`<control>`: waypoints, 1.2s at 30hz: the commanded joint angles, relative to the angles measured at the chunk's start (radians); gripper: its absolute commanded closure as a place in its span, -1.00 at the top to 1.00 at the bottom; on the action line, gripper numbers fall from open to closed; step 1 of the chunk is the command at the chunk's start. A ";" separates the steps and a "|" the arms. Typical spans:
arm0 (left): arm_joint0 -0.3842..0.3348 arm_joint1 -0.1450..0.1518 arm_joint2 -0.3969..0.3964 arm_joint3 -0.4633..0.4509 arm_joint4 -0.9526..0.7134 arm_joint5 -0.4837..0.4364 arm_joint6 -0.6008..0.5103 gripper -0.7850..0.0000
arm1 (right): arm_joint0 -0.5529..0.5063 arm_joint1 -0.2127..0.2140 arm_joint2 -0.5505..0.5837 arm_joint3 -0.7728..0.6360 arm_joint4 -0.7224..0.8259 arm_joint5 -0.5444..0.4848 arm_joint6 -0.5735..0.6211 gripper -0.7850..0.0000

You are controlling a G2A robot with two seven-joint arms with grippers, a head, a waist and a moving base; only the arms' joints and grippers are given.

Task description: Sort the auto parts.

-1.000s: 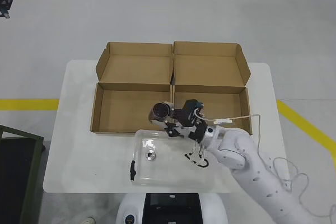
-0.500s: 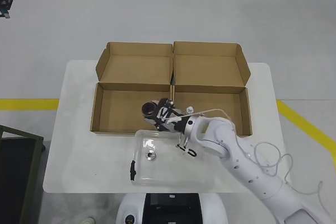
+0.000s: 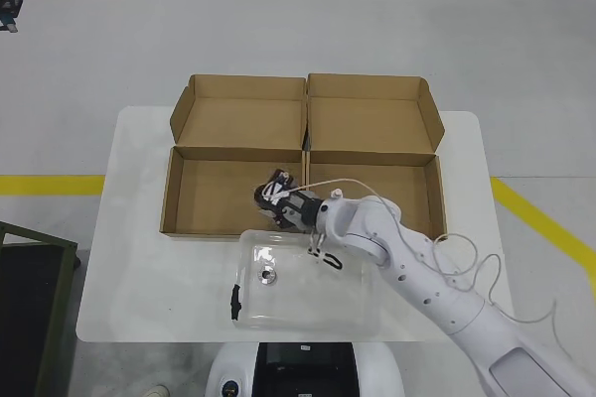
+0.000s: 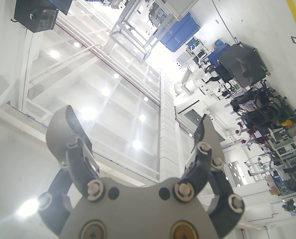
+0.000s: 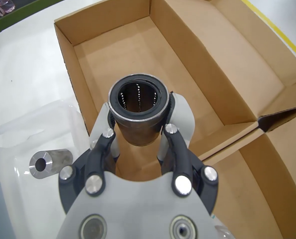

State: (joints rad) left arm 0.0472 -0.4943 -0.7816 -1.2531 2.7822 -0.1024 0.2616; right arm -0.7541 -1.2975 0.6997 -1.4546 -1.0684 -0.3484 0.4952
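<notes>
The right end effector (image 5: 140,115) (image 3: 281,201) is closed around a black bearing (image 5: 139,110) (image 3: 270,196), a short, thick tube with rows of small balls inside its bore. Its two fingers press on opposite sides of the tube, whose open end faces up toward the wrist camera. The bearing hangs over the left box (image 5: 128,50) (image 3: 214,194), at the near corner beside the wall that meets the right box (image 5: 237,200) (image 3: 397,189). Whether it touches the box floor cannot be told. Both cardboard boxes stand side by side on the white bench (image 3: 139,258) with their lids folded back. Just in front of them lies a clear plastic tray (image 3: 308,303) with a silver metal sleeve (image 5: 50,162) (image 3: 267,276) in it. The left end effector (image 4: 136,115) is spread wide, holds nothing and points up at the ceiling.
</notes>
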 commanded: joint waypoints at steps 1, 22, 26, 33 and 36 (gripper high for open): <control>0.000 0.000 0.000 0.000 0.000 0.000 0.000 1.00 | 0.008 -0.006 -0.005 0.020 0.002 -0.001 0.008 -1.00; 0.000 0.000 0.000 0.000 0.000 0.000 0.000 1.00 | 0.051 -0.057 -0.046 0.134 0.018 -0.037 0.070 -1.00; 0.000 0.000 0.000 0.000 0.000 0.000 0.000 1.00 | 0.053 -0.063 -0.045 0.146 0.018 -0.038 0.076 -0.34; 0.000 0.000 0.000 0.000 0.000 0.000 0.000 1.00 | 0.056 -0.071 -0.038 0.155 0.015 -0.045 0.088 -0.11; 0.000 0.000 0.000 0.000 0.000 0.000 0.000 1.00 | 0.055 -0.073 -0.032 0.154 0.013 -0.049 0.086 -0.04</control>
State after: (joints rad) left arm 0.0472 -0.4943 -0.7816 -1.2531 2.7822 -0.1024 0.2616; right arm -0.6985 -1.3702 0.6656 -1.2993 -1.0537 -0.3961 0.5827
